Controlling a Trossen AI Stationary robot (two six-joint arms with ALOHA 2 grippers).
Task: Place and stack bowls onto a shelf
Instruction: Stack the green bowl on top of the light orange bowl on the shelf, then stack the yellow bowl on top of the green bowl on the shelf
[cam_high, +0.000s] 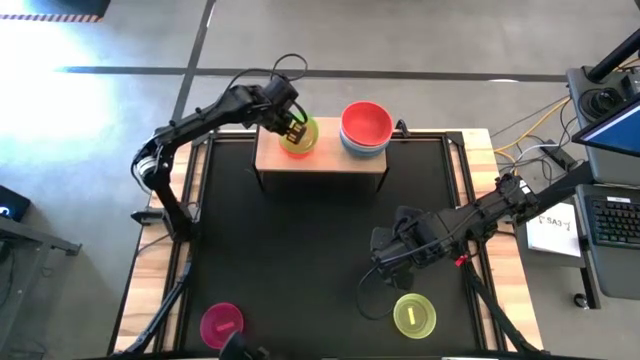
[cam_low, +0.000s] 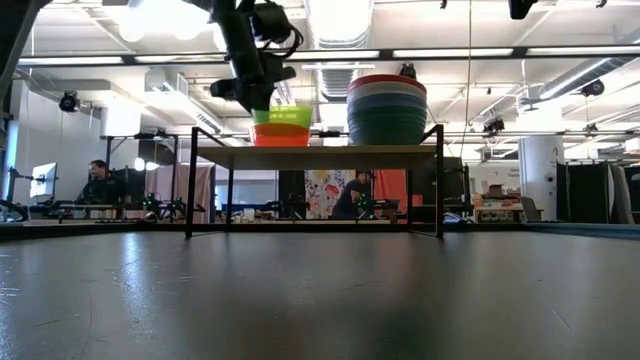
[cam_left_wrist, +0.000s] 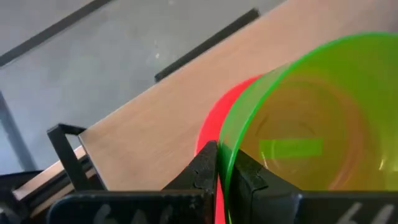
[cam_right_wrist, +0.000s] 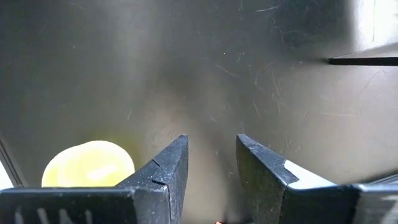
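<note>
My left gripper (cam_high: 292, 130) is over the left part of the light-wood shelf (cam_high: 330, 160), shut on the green bowl (cam_high: 300, 136). In the low view the green bowl (cam_low: 282, 115) is only partly inside the orange-red bowl (cam_low: 280, 136) on the shelf board (cam_low: 320, 153). The larger bowls stand stacked on the shelf's right part, with the red one on top (cam_high: 366, 123). My right gripper (cam_right_wrist: 211, 158) is open above the black mat (cam_high: 300, 240), near the yellow-green bowl (cam_high: 414, 315). The magenta bowl (cam_high: 222, 323) rests on the mat near the table's near edge. My left gripper pinches the green bowl's rim (cam_left_wrist: 225, 146) on the side toward the table's left, one finger (cam_left_wrist: 247, 174) inside the bowl and the other (cam_left_wrist: 204, 168) outside. The fingers come from above, slanting down. The bowl is not yet nested in the orange-red bowl (cam_left_wrist: 210, 124).
The shelf's thin black legs (cam_low: 190, 185) stand on the mat's far part. The stack of larger bowls (cam_low: 387, 108) is just to the right of the green bowl. A laptop and cables (cam_high: 610, 150) lie beyond the table's right edge. People sit in the room behind (cam_low: 100, 185).
</note>
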